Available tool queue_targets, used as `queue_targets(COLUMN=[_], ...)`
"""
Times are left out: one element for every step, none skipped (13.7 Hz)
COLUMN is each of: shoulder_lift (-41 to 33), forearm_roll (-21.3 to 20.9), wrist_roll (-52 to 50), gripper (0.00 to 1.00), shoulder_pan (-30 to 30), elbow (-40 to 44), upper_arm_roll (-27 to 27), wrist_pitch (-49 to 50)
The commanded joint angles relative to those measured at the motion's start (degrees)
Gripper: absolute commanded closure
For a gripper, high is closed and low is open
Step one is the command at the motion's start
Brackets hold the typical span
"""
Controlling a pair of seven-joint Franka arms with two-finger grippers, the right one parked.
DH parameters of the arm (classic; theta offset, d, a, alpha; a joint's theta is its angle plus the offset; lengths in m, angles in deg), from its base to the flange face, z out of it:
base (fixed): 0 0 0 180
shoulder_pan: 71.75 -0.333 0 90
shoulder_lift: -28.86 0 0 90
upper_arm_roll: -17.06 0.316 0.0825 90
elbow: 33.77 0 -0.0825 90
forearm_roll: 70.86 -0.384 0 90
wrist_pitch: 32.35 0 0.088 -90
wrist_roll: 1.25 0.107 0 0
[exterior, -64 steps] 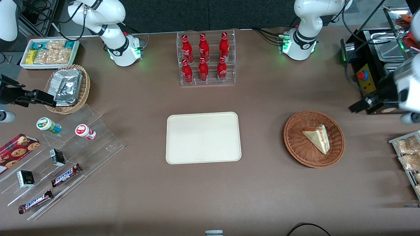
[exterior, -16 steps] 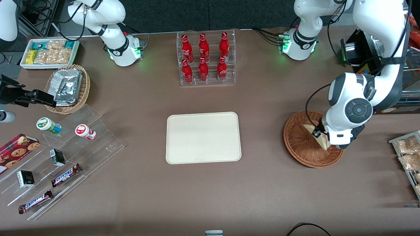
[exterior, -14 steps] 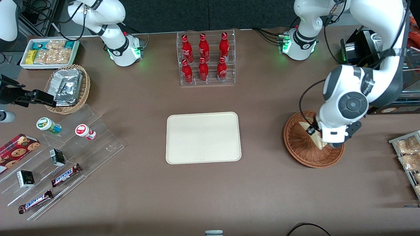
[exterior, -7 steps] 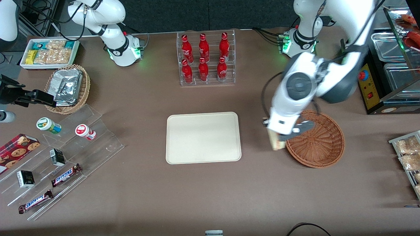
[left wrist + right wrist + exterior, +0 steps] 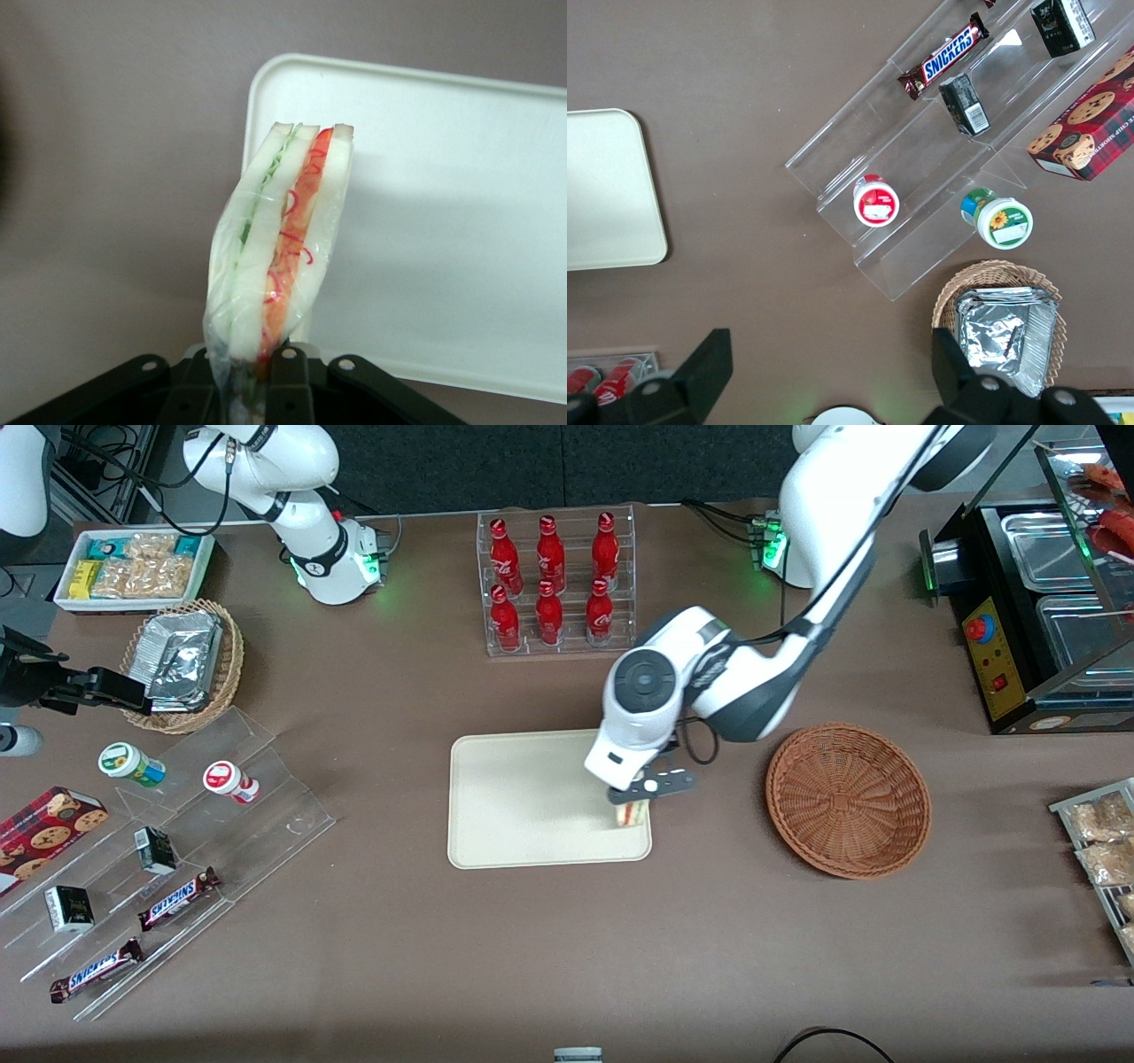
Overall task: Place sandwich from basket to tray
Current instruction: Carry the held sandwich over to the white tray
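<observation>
I see my left arm's gripper (image 5: pixel 632 802) hanging over the tray (image 5: pixel 514 815) at the corner nearest the wicker basket (image 5: pixel 848 799), clamped on the sandwich (image 5: pixel 630 814), whose striped cut edge faces the front camera, and the basket holds nothing.

Mock snack shop: bottle rack (image 5: pixel 555 584)

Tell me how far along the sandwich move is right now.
Done: the basket holds nothing, so the sandwich is out of it. In hand: the gripper is shut on the sandwich, holding it upright over the tray, at the end nearest the basket. Left: lower it onto the tray, open the fingers and pull the arm away.
</observation>
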Motion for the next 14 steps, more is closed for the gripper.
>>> queue_targets(shoulder_lift=[3.7,5.3,7.1,9.1,10.5,11.0,11.2,11.3,11.0,10.8,10.7,10.7,10.8,10.9], forearm_roll=[-2.9,-3.8,-4.4,-4.6,-5.9,-8.0,-8.5,-8.4,-8.4,-8.4,-8.2,-8.2,-8.2,-8.2], wrist_roll=[-1.8,-2.8,-2.8,-3.3,-4.2,-5.7,-6.6,-6.9,-6.9,-7.1,-7.8,-9.2,-9.7,-9.8], gripper=[0.88,0.88,0.88,0.88,0.88,0.88,0.88,0.88,0.89,0.9,0.9,0.91,0.91,0.91], shoulder_pan=[3.1,3.4,3.4,3.7,3.8,4.7,5.5,5.5,5.5,5.5,5.6,6.1,7.0,7.8], elbow=[3.1,3.5,4.6,6.0,6.8,6.8,6.9,6.9,6.9,7.1,8.0,9.3,10.4,10.5], upper_arm_roll=[0.9,1.0,1.1,1.3,1.4,1.3,1.4,1.4,1.4,1.4,1.3,1.2,1.3,1.3], wrist_pitch=[-2.1,-3.8,-4.4,-4.4,-4.3,-4.4,-4.4,-4.4,-4.1,-3.9,-3.7,-3.0,-1.9,-1.9])
